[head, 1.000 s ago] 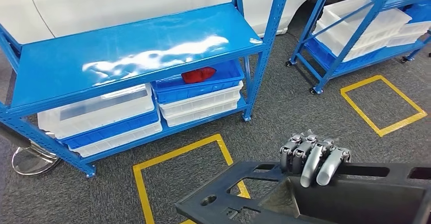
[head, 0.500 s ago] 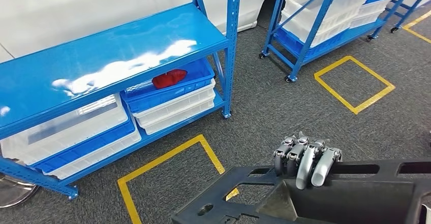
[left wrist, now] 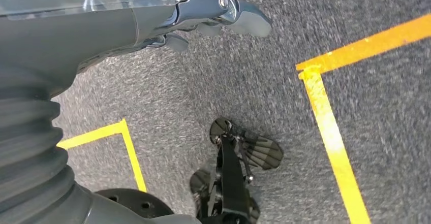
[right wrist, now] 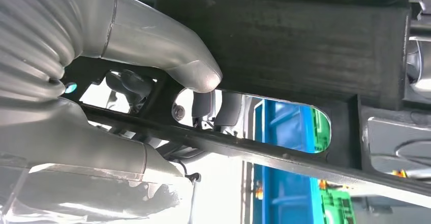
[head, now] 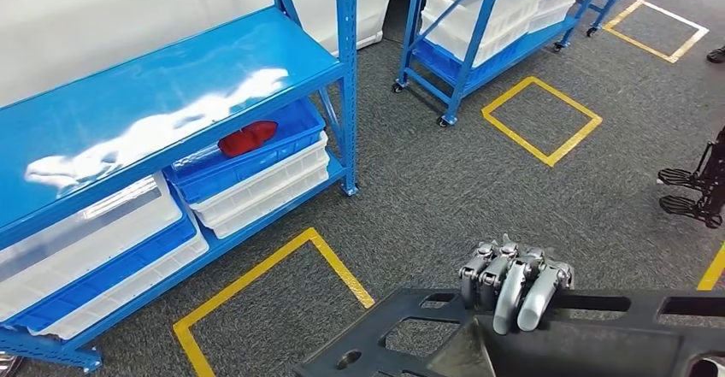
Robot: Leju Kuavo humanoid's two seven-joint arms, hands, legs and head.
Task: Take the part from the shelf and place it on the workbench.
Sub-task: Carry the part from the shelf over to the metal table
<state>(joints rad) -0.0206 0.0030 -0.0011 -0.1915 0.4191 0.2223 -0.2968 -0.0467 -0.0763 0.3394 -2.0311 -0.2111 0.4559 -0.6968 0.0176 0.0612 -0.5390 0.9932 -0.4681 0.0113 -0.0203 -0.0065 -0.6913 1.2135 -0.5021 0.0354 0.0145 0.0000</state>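
A large black plastic part (head: 598,343) with cut-out openings spans the bottom of the head view, held above the grey carpet. My right hand (head: 513,279) grips its upper bar, fingers hooked over the edge. In the right wrist view the thumb (right wrist: 167,56) presses against the part (right wrist: 305,36) and the darker fingers wrap through a slot. My left hand (left wrist: 203,16) hangs over the floor with nothing in it, its fingers loosely apart.
A blue shelf (head: 154,95) on the left holds white and blue bins, one with a red object (head: 246,138). A second blue rack (head: 479,18) stands behind. Yellow tape squares (head: 540,120) mark the carpet. A black stand's feet (head: 692,193) are at the right.
The camera has turned to the right, so the shelves and floor marks slid left in the picture. My right hand keeps the same hold on the black part.
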